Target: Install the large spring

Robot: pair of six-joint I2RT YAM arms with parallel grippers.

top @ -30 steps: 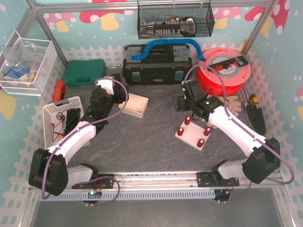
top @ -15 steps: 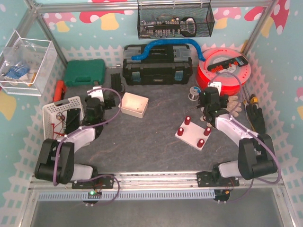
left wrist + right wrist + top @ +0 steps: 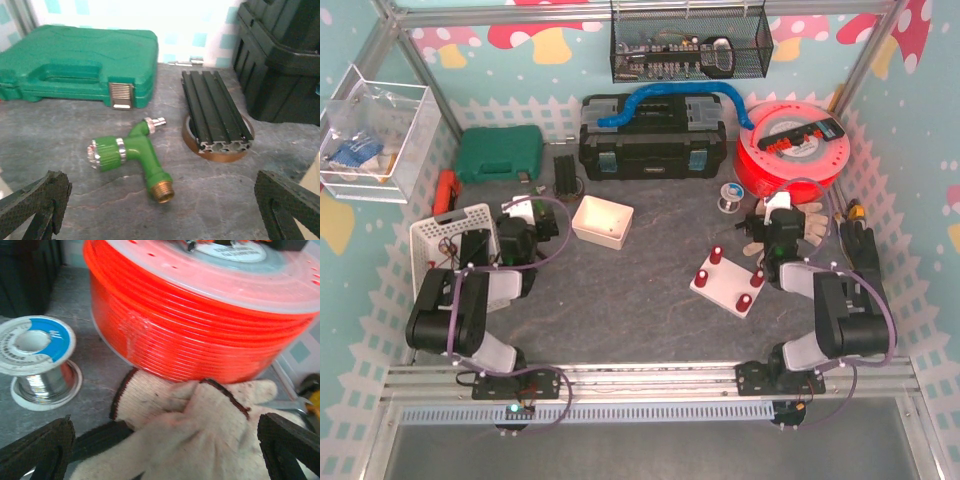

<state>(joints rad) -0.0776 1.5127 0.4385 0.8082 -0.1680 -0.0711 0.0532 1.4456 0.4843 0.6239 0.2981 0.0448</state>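
No large spring can be made out in any view. Left fingers (image 3: 35, 200) and right fingers (image 3: 37, 447) are spread wide, holding nothing. The red-pegged board (image 3: 728, 280) sits right of centre on the counter (image 3: 620, 290). A spring is probably light and bouncy; pinch its middle coils.

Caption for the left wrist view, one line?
Open left tool facing green valve fitting, black extrusion on tape roll, green case.

Left gripper (image 3: 520, 213) next to white basket (image 3: 442, 238). Right gripper (image 3: 778, 208) at the gloves (image 3: 811, 221) by red spool (image 3: 790, 165). White plate (image 3: 727, 282) with red pegs (image 3: 716, 256) nearby.
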